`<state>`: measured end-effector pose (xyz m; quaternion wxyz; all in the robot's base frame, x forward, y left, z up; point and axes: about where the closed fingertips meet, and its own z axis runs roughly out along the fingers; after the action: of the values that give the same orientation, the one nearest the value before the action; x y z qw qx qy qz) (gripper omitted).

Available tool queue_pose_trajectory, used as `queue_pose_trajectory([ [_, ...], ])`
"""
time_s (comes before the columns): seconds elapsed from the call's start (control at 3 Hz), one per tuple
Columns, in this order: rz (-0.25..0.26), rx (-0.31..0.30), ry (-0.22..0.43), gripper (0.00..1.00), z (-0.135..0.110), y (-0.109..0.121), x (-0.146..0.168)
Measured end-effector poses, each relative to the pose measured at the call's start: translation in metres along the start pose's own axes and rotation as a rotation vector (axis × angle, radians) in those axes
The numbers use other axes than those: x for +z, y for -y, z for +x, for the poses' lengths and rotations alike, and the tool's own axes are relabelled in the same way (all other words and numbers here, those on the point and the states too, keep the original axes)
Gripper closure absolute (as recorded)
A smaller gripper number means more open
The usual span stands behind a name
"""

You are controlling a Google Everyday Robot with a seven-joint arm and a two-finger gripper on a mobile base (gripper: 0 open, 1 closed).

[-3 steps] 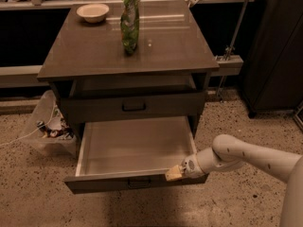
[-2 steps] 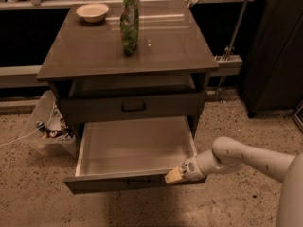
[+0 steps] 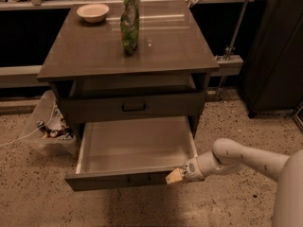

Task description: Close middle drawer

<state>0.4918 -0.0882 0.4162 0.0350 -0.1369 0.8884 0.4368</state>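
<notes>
Middle drawer [image 3: 135, 148] is still pulled out, same as before. The gripper [image 3: 175, 176] hasn't budged from the front's right end, jaws narrow I think.

Glossy tabletop [image 3: 165, 46], plastic pincer [image 3: 174, 176] at matt drawer [image 3: 137, 143]

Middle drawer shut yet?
No, the middle drawer stands pulled out, pale inside exposed, with the gripper at its front's right end.

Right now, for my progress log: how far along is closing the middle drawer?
Done: the gripper is at the front of the middle drawer, toward its right end. In hand: apparently lining up a push, though contact is unclear. Left: the whole close, since the drawer stands wide open with its pale inner box exposed.
</notes>
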Motion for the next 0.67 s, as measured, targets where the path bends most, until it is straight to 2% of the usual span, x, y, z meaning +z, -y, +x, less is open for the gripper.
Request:
queue_pose_trajectory([
  [0.67, -0.001, -0.013, 0.001, 1.0, -0.0029, -0.0017, -0.0009],
])
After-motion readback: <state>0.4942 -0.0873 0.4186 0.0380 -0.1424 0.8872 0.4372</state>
